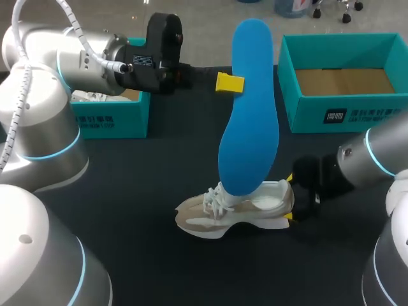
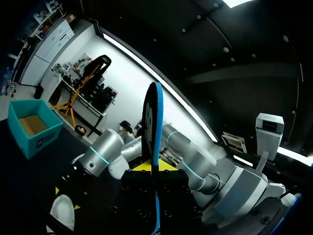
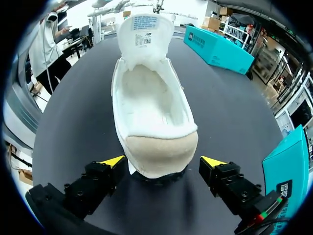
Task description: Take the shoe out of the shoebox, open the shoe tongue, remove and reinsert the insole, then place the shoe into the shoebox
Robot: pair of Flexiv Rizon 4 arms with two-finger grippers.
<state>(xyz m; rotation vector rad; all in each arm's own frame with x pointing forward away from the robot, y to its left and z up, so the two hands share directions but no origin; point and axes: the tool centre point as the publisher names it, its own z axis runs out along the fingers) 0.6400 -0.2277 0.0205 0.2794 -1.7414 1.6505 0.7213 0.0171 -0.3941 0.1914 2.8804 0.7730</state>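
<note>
Right wrist view shows right pincer (image 3: 163, 161) wide astride shoe (image 3: 151, 112), left wrist view shows left pincer (image 1: 237, 83) clamping insole (image 1: 250, 127)

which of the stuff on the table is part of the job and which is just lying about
In the job: shoe, blue insole in the left gripper, open teal shoebox.
Lying about: second teal box, far left.

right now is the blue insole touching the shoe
Apart. In the head view the insole, held by the left gripper, merely overlaps the shoe; the right wrist view shows the whole shoe with nothing blue in or against it.
</note>
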